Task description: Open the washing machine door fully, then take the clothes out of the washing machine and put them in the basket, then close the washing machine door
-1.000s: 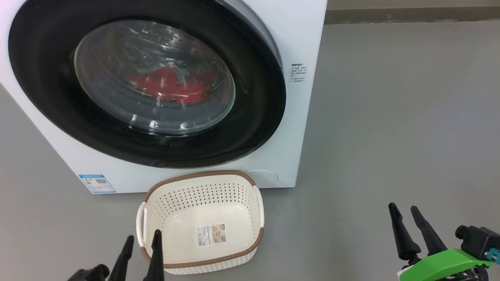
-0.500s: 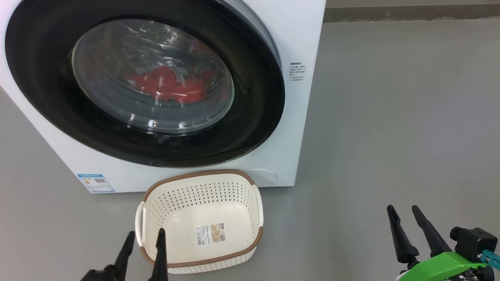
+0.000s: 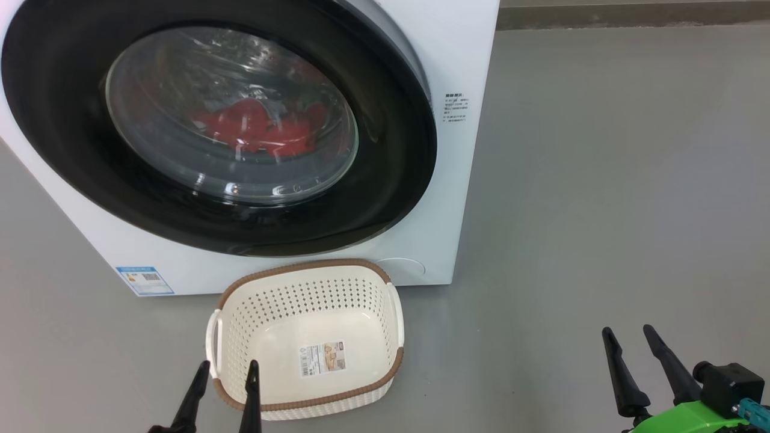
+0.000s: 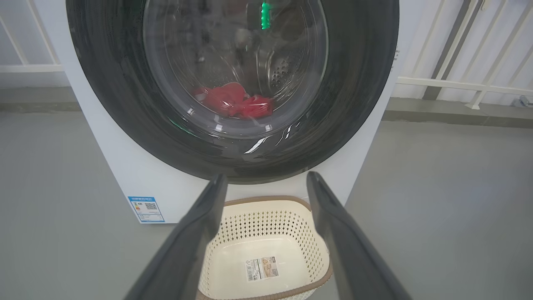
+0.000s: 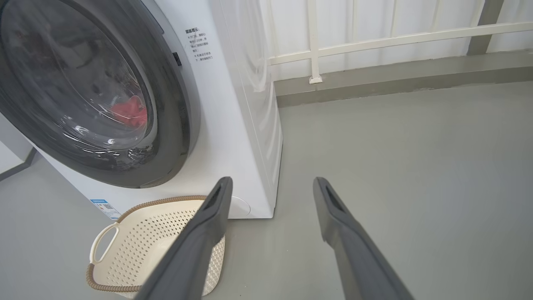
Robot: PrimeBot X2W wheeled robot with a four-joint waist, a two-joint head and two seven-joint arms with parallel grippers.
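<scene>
The white washing machine (image 3: 463, 48) stands on the floor. Its door (image 3: 385, 180) lies against the front, with a wide black rim and a glass bowl. Through the glass the red clothes (image 3: 258, 129) lie in the drum. They also show in the left wrist view (image 4: 235, 102) and the right wrist view (image 5: 129, 114). The cream basket (image 3: 307, 282) sits empty on the floor below the door. My left gripper (image 3: 228, 365) is open over the basket's near left corner, with nothing in it (image 4: 266, 177). My right gripper (image 3: 627, 331) is open over bare floor, right of the machine (image 5: 271, 180).
Grey floor (image 3: 601, 180) stretches to the right of the machine. A low kerb (image 5: 374, 83) and a white railing (image 5: 312, 41) run along the wall behind. A blue label (image 3: 144, 279) sits low on the machine's front.
The head view has shifted slightly, so machine and basket sit a bit further left. Both grippers show a little lower in it. Both stay open, and the door has not moved.
</scene>
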